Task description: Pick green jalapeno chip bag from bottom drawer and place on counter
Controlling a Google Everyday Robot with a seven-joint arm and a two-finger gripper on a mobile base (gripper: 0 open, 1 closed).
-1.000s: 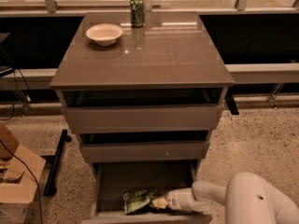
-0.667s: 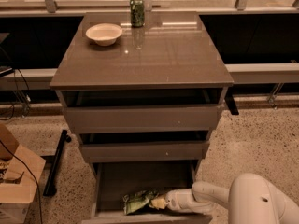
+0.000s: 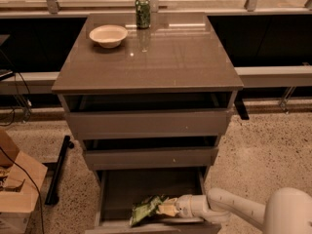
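Jaws first: pinched onto the right end of the green jalapeno chip bag point(image 3: 145, 209), with the gripper point(image 3: 164, 208) low inside the bottom drawer point(image 3: 146, 189), near its front lip. Reaches in from the right on a white arm point(image 3: 229, 209) of smooth, rounded shells. Set against a second ago, shows some change: jaws now shut, gripper higher, bag still near the drawer's front, arm at a new angle, nothing shifted on the counter point(image 3: 161, 62). Looks crumpled and shiny as to the bag, green with pale patches, bunched up toward the gripper. Presents the bottom drawer as a wide, shallow tray, dark inside, pulled well out beneath the middle drawer point(image 3: 148, 157) and top drawer point(image 3: 146, 123), both flat-fronted, matte grey-brown and slightly ajar, with dark gaps above. Caps the cabinet with a glossy, square grey-brown slab, mirroring light and the things on it. Holds at back left a pale, round, shallow bowl point(image 3: 108, 35), and just right of it, apart, an upright green cylindrical soda can point(image 3: 142, 12). Underfoot, speckled stone-like floor point(image 3: 263, 150); at far left, an open cardboard box point(image 3: 17, 189).
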